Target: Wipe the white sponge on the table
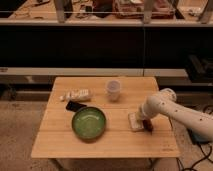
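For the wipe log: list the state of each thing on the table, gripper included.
white sponge: flat on the table, gripper on it.
gripper: lowered onto the sponge, at the table's right side in view.
green bowl: upright, looks empty.
cup: upright.
white tube: lying on its side.
black object: lying flat, beside the bowl.
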Tool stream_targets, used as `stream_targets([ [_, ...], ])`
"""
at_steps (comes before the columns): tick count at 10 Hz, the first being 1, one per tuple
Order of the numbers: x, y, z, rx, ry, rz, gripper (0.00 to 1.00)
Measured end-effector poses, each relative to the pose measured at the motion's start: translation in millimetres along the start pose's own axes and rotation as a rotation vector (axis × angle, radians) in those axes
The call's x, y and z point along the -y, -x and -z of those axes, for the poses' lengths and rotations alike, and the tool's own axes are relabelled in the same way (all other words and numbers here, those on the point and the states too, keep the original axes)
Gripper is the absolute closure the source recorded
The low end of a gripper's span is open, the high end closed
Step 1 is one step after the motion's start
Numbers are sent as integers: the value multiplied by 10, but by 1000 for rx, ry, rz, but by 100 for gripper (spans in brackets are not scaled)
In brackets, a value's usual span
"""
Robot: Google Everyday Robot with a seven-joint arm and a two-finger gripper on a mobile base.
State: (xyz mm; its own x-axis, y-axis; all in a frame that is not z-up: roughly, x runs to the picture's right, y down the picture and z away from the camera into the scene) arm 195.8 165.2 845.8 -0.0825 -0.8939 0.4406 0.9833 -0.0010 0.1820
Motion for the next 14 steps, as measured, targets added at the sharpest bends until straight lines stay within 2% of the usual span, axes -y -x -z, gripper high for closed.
stream_targets([
  [2, 222, 118, -169, 33, -2, 46, 91],
  [4, 414, 236, -259, 51, -22, 78, 91],
  [5, 649, 416, -275, 65, -53, 131, 91],
  [6, 732, 490, -271, 68, -65, 152, 91],
  [9, 1000, 995, -195, 81, -105, 270, 91],
  [10, 992, 1113, -171, 85, -105, 290, 91],
  [12, 843, 1343, -86, 85, -81, 320, 91],
  [13, 693, 1397, -24, 78, -55, 315, 91],
  [14, 430, 1385, 58, 62, -7, 300, 91],
])
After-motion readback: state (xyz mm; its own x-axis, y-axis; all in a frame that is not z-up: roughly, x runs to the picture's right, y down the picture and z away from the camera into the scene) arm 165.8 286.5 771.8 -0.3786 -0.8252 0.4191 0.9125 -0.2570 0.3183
